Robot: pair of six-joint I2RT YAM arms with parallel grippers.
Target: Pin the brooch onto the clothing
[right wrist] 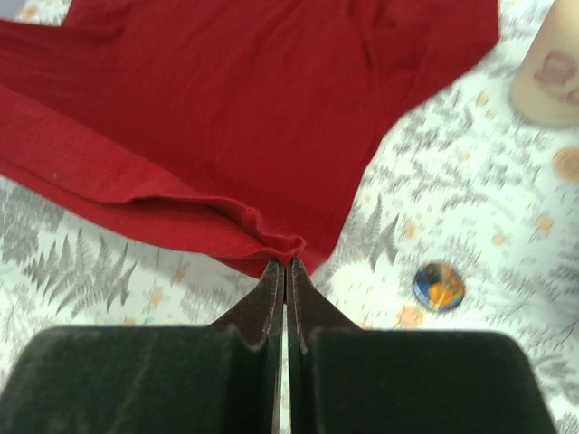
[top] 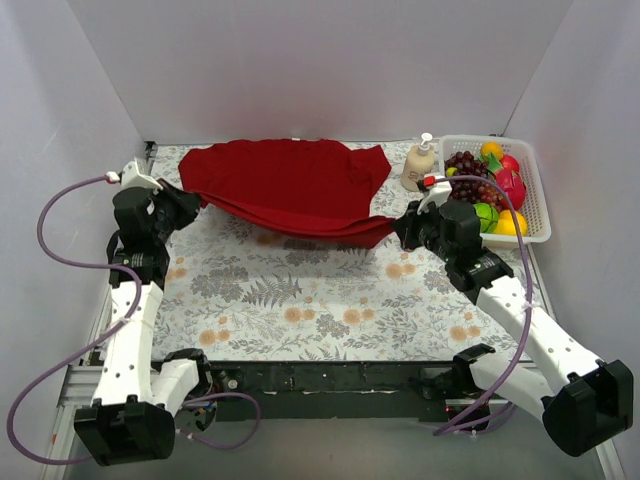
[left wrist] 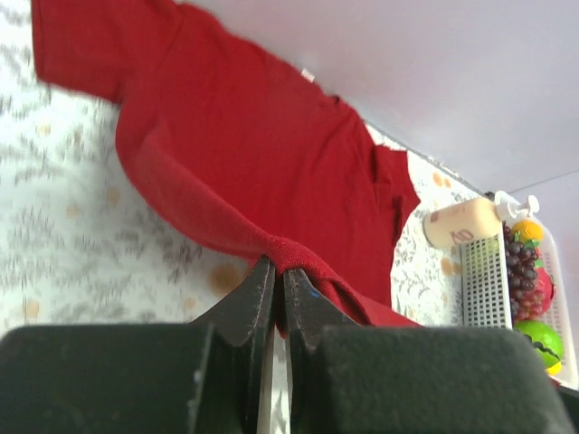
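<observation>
Brooch (right wrist: 439,286) lies face up on the flowered tablecloth (top: 300,300), just off the shirt's (top: 285,185) right hem corner and clear of the cloth. It's round, blue and orange, so no long axis to call. The shirt runs long side left to right, neck toward the back wall, hem toward the arms. The left gripper (left wrist: 276,268) has its jaws closed on the left hem corner, with fabric bunched at the tips. The right gripper (right wrist: 286,265) is pinched tight on the right corner. Between them the hem hangs in a shallow sag. Beyond the shirt's right sleeve stand a lotion bottle (top: 419,165) and a fruit basket (top: 541,190).
</observation>
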